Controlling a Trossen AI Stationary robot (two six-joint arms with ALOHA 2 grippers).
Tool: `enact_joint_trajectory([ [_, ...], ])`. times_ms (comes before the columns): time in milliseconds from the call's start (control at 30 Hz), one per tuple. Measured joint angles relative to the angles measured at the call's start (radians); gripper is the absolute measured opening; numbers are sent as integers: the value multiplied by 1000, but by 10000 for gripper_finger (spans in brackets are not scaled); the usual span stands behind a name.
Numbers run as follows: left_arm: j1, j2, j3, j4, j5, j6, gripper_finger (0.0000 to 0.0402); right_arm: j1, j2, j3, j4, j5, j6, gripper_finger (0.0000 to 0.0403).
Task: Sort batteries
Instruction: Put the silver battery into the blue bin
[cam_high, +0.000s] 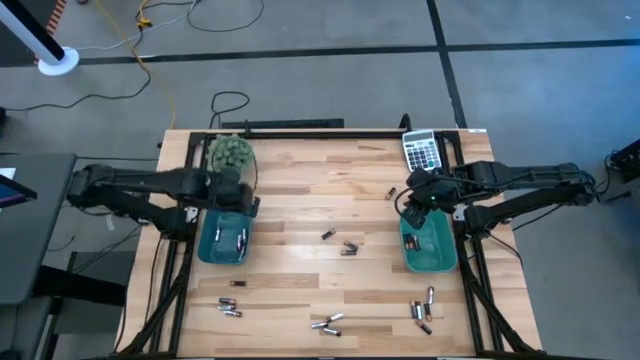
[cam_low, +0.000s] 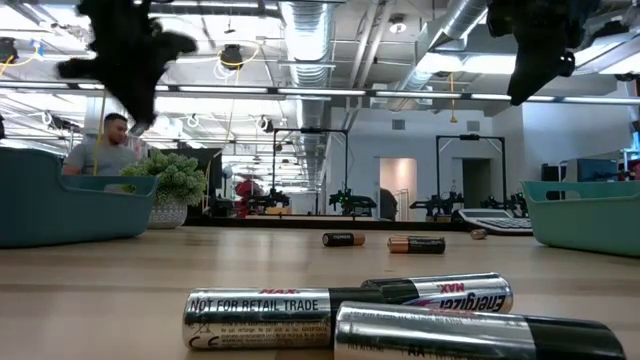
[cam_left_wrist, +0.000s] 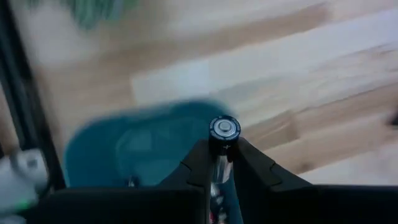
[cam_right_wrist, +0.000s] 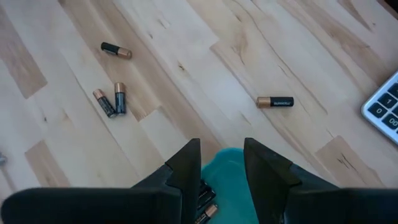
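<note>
My left gripper (cam_high: 240, 197) hangs over the far end of the left teal bin (cam_high: 212, 245), shut on a silvery battery (cam_left_wrist: 224, 127). My right gripper (cam_right_wrist: 222, 158) stands open above the right teal bin (cam_right_wrist: 227, 180), nothing between its fingers; dark batteries (cam_right_wrist: 205, 202) lie in that bin. Loose batteries lie on the wooden table: three mid-table (cam_high: 340, 242), one near the right gripper (cam_right_wrist: 275, 101), and groups along the near edge (cam_high: 230, 306) (cam_high: 327, 323) (cam_high: 423, 311). My left gripper pinches the silvery battery between its two fingers (cam_left_wrist: 198, 163). The battery lies along the fingers, and its round end cap (cam_left_wrist: 224, 126) sticks out past their tips. The fingers slant downward, and the battery is lifted clear above the left bin.
A grey calculator (cam_high: 423, 150) lies at the far right corner and a small green plant (cam_high: 230, 155) stands at the far left, just behind the left bin. A black frame (cam_high: 300, 128) edges the table. A person sits in the room beyond the table (cam_low: 105, 150).
</note>
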Motion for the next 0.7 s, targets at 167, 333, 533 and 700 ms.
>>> enact_joint_trajectory([
  [167,-9,47,-129,11,95,-171,36,15,0,0,26,0,0,138],
  [333,3,107,-201,39,145,-221,36,19,0,0,31,0,0,138],
  [533,38,143,-276,138,176,-175,36,18,0,0,31,0,0,138],
  [700,47,149,-341,227,217,-165,36,19,0,0,33,0,8,138],
])
